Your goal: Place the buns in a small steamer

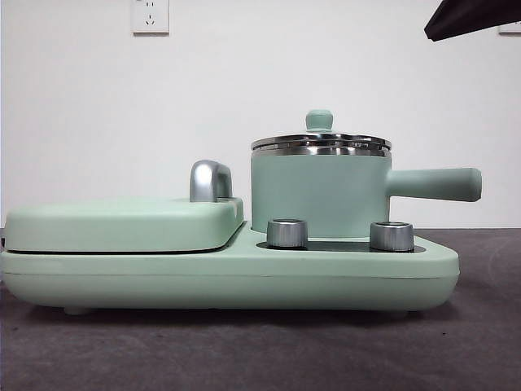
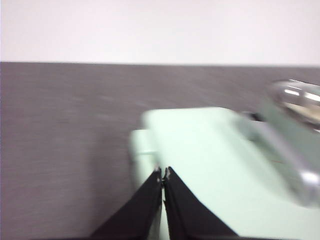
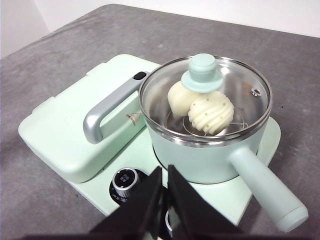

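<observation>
The small steamer (image 1: 319, 194) (image 3: 200, 155) is a mint-green pot with a straight side handle, standing on the right half of a green cooker base (image 1: 228, 273). Its glass lid (image 3: 205, 102) with a green knob (image 3: 202, 72) is on. Through the glass I see both buns inside: a smooth one (image 3: 179, 97) and a ribbed one with green dots (image 3: 211, 114). My right gripper (image 3: 165, 172) is shut and empty, raised above the base's knob side. My left gripper (image 2: 163, 172) is shut too, held up short of the flat griddle lid (image 2: 200, 160); that view is blurred.
A flat mint-green griddle (image 1: 122, 224) with a steel handle (image 1: 210, 179) (image 3: 107, 112) fills the base's left half. Two steel dials (image 1: 286, 233) (image 1: 391, 236) sit in front of the pot. A dark arm tip (image 1: 472, 16) shows at the top right corner. Grey table (image 1: 260, 350) surrounds the cooker.
</observation>
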Tool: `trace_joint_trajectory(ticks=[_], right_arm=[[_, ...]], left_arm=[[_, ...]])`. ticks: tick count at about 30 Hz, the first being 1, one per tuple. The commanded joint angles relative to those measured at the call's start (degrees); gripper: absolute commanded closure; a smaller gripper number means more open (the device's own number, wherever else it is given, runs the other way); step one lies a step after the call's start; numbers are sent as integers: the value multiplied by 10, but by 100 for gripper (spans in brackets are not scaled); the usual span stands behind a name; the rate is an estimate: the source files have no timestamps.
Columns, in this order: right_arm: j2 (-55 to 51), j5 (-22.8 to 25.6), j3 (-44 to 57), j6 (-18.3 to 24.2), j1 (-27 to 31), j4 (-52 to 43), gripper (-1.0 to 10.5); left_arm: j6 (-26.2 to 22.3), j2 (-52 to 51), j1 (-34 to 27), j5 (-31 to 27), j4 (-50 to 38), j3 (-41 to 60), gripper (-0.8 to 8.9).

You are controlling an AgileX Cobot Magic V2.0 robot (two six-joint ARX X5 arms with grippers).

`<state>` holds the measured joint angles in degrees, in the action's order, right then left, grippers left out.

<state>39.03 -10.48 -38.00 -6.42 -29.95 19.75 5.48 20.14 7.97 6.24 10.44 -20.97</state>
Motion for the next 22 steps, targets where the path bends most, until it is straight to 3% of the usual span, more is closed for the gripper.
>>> trace_joint_trajectory(ticks=[1, 8, 12, 22], right_arm=[[1, 0, -8, -5, -3, -9, 930], [1, 0, -8, -5, -3, -9, 930], [2, 0, -8, -5, -3, -9, 930], [1, 0, -8, -5, -3, -9, 930]], left_arm=[[-7, -67, -34, -19, -29, 66, 806], [-7, -196, -89, -23, -45, 194, 807], [17, -200, -97, -22, -57, 202, 807], [16, -200, -97, -22, -57, 202, 807]])
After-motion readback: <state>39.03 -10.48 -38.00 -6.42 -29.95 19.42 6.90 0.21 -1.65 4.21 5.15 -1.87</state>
